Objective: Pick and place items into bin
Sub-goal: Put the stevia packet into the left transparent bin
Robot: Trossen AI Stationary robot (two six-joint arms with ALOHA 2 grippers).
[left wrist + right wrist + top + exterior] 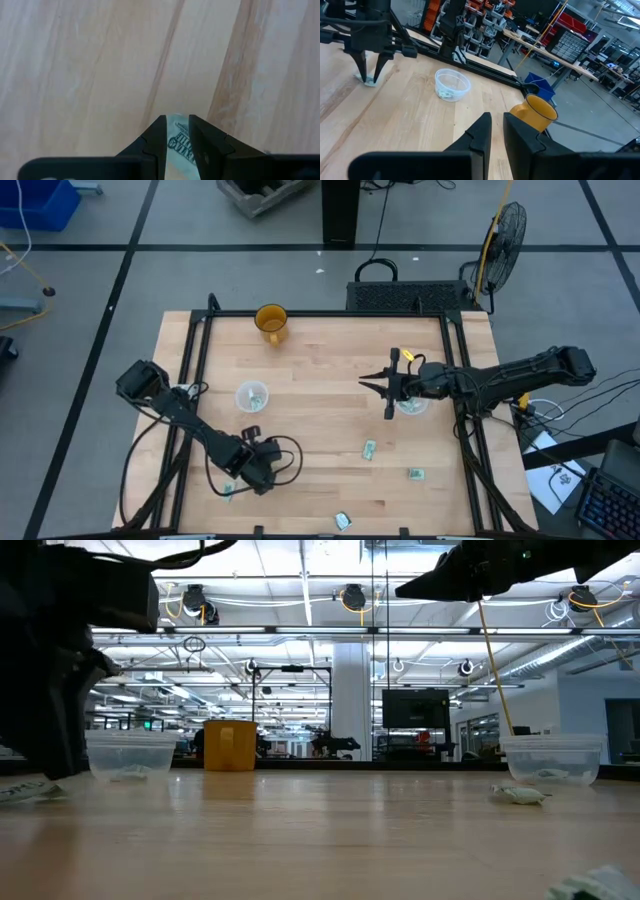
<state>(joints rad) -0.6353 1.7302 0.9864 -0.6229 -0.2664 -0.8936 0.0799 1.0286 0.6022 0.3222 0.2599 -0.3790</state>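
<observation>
The wooden surface carries two clear tubs: one left of the middle, the other toward the right edge, mostly under the right arm. An orange mug stands near the far edge and has no part in this.

The left arm reaches down to the near-left corner, and that is where the coming move is settled. Its gripper, the left gripper, is low over one green-and-white packet, which lies flat on the wood. In the wrist view the packet sits right between the fingers, which stand either side with only a narrow gap; it looks like they are pinching it or on the point of it. I cannot make out the packet's long axis, since the fingers cover most of it. The left tub lies toward the far edge from there, and I'd judge it the natural drop.

The right gripper hangs raised above the surface beside the right tub, fingers pressed nearly together and empty.

Other packets lie loose toward the near-right: one nearer the middle, one closer to the right edge, one at the near edge. These are nearer the right arm. Both tubs already hold pieces.
</observation>
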